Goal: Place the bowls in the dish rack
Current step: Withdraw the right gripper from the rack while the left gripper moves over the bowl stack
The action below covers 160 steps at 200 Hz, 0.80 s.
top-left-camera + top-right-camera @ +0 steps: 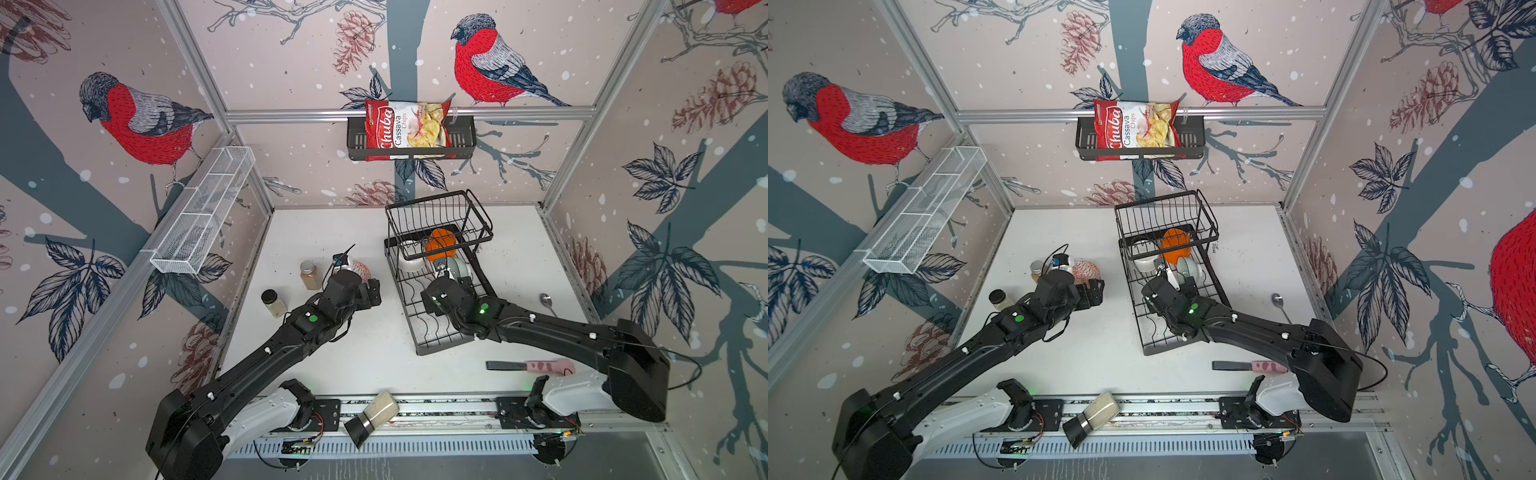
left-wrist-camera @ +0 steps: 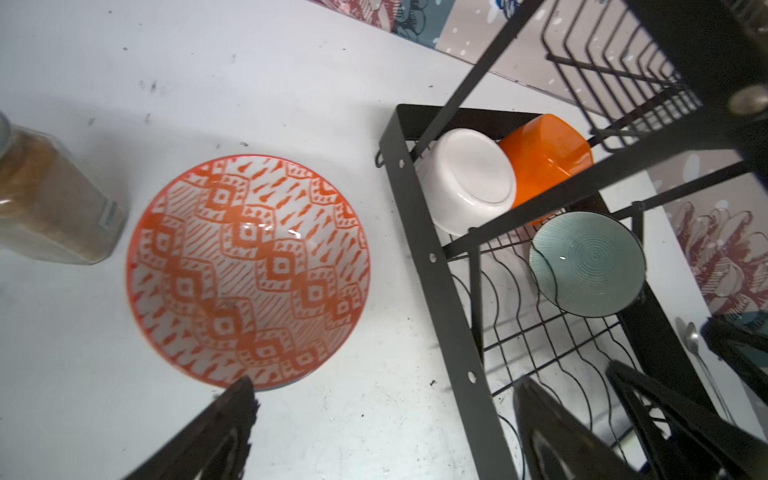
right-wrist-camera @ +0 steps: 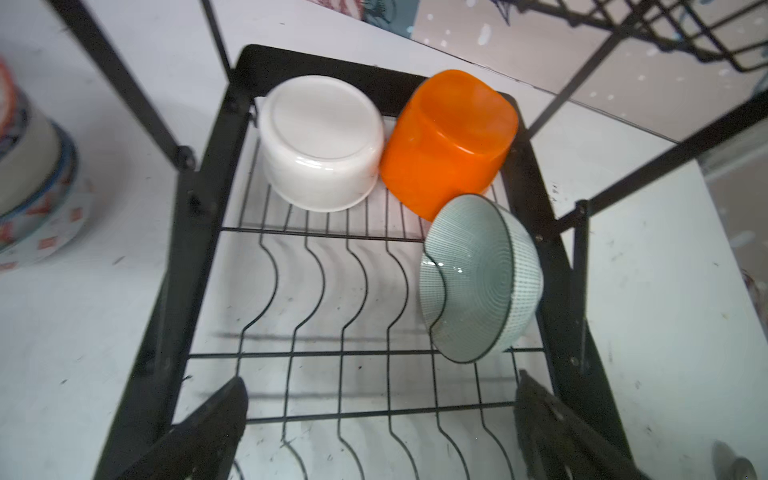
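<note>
While both arms reach in over it, table [image 1: 374,357]: white and scuffed.
dish rack [image 3: 189,249]: black wire, right of the middle in both top views. The raised basket tier sits at the far end, with wavy dividers on the flat base.
left gripper [image 2: 384,390]: jaws spread wide with nothing between them. It is well above the table, between the patterned bowl and the rack. One fingertip [image 2: 224,419] is at that bowl's near rim; contact is not clear.
right gripper [image 3: 380,384]: jaws released and empty, over the near dividers of the rack base, apart from the three bowls there.
stack of bowls [image 3: 37,174]: blurred at the edge of the right wrist view, on the table outside the rack's left wall, with blue and red patterns.
patterned bowl [image 2: 247,270]: orange-red on white, mouth up, outside the rack, between the spice jar and the rack's left wall.
white bowl [image 3: 320,141]: upside down in the far left corner of the base, under the basket tier.
orange bowl [image 3: 449,137]: mouth down and tilted, touching the white bowl, in the far right corner.
teal bowl [image 3: 478,278]: on its edge against the rack's right wall, just in front of the orange bowl.
spice jar [image 2: 54,195]: brown contents, just beside the patterned bowl.
spoon [image 1: 547,303]: on the table to the right of the rack, apart from it.
</note>
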Motion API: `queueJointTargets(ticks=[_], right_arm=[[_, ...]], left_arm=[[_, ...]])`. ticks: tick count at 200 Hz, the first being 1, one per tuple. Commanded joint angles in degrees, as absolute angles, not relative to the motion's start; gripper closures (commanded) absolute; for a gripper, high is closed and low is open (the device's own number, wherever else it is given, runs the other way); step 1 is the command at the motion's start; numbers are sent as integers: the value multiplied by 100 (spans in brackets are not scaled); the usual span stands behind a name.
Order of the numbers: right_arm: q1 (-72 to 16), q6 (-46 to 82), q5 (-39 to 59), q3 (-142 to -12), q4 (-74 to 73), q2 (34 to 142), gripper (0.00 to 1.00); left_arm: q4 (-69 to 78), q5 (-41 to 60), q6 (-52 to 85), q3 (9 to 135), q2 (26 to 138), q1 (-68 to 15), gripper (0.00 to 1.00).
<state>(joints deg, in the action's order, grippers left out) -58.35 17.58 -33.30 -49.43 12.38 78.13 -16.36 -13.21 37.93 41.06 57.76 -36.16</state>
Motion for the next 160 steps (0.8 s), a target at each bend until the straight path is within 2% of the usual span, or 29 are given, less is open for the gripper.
queueJointTargets(ticks=[1,26,60,94,160], right_arm=[[-5916,1371,-2486,-4849,884,7589,0],[-6001,1183,-2022,-4703,669,7323,1],[-6024,1169,-1934,-4595,575,7207,1],[-6052,1176,-1839,-4522,479,7207,0],[-6178,1317,-1832,-4492,380,7205,0]], left_arm=[[-2049,-1280,3980,4262,5757,-3442,4],[-2526,-1383,4034,4512,5872,-3242,5],[-3246,-1739,3917,4991,6189,-3088,8],[-3821,-2053,3791,5457,6633,-2924,15],[-3960,-2337,3706,5686,7297,-2832,30]])
